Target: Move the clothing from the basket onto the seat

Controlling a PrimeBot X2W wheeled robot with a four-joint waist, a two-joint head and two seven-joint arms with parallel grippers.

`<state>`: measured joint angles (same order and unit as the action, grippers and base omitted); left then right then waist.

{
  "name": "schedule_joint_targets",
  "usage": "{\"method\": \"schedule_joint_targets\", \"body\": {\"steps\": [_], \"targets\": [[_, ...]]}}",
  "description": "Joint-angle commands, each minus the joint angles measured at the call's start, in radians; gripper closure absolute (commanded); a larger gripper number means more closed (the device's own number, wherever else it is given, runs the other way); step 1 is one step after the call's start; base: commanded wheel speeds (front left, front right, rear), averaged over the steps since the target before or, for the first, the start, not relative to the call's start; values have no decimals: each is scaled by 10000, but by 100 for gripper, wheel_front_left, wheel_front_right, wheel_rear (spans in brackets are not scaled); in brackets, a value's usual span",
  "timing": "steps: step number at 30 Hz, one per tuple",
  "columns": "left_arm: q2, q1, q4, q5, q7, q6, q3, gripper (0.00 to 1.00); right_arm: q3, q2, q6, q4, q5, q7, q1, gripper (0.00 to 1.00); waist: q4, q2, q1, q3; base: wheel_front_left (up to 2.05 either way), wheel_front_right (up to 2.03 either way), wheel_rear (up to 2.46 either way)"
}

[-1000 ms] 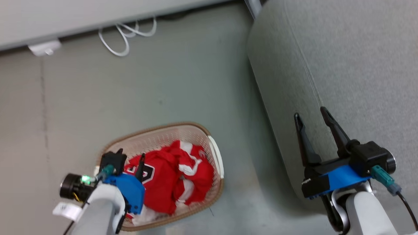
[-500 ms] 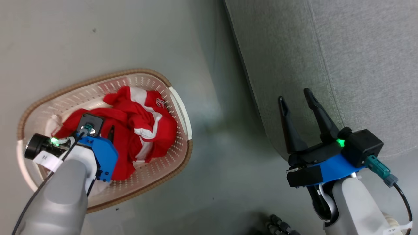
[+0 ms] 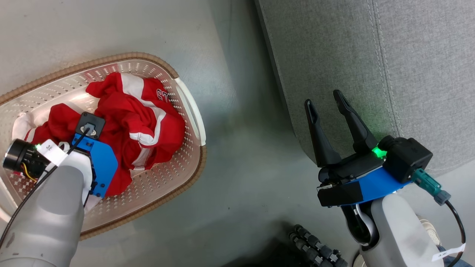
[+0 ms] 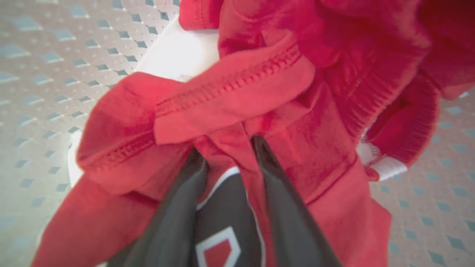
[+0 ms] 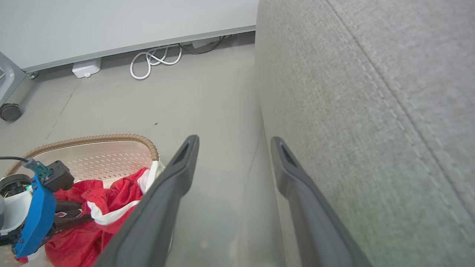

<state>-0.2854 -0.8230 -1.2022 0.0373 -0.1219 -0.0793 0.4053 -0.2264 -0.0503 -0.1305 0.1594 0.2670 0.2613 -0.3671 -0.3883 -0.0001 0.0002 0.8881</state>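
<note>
The clothing point(image 3: 126, 122) is a crumpled red heap with white stripes in the cream perforated basket point(image 3: 189, 111) on the floor. My left arm reaches down into it, its blue wrist mount point(image 3: 100, 163) covering the fingers. In the left wrist view my left gripper point(image 4: 228, 148) stands open astride a fold of the clothing point(image 4: 237, 85), tips pushed into the cloth, a black white-edged numeral between the fingers. My right gripper point(image 3: 324, 99) hangs open and empty at the grey seat's point(image 3: 371, 55) side edge. The right wrist view shows the right gripper point(image 5: 233, 141), the seat point(image 5: 352, 92) and the basket point(image 5: 89, 139).
Bare grey floor point(image 3: 241, 129) separates basket and seat. A coiled white cable point(image 5: 152, 61) and a white adapter point(image 5: 86, 68) lie along the far wall. A caster wheel point(image 5: 9, 111) sits at the far left. A dark wheel with rollers shows at my base.
The head camera has tilted down, so the whole picture shifted. My left gripper has sunk deeper into the clothing; its finger that showed before is now covered. The right gripper stays open.
</note>
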Motion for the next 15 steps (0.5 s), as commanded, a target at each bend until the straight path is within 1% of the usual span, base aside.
{"method": "schedule_joint_targets", "body": {"steps": [1, 8, 12, 15], "targets": [[-66, -215, -53, 37, -11, 14, 44, 100, -30, -5, -5, -55, 83, 56, -186, 0, -18, 1, -2, -4, 0, 0, 0], [26, -488, -234, -222, 237, -178, 89, 100, -56, -5, -5, -59, 146, 58, -265, 0, 0, 1, -2, -111, 0, 0, 0], [-38, -578, -363, -383, 410, -313, 130, 100, -90, -5, -5, -19, 155, 58, -312, 0, 81, 1, -2, -263, 0, 0, 0], [167, -451, -422, -601, 689, -415, 96, 100, -5, -7, -5, 82, 82, 59, -324, 0, 283, 1, -2, -570, 0, 0, 0]]}}
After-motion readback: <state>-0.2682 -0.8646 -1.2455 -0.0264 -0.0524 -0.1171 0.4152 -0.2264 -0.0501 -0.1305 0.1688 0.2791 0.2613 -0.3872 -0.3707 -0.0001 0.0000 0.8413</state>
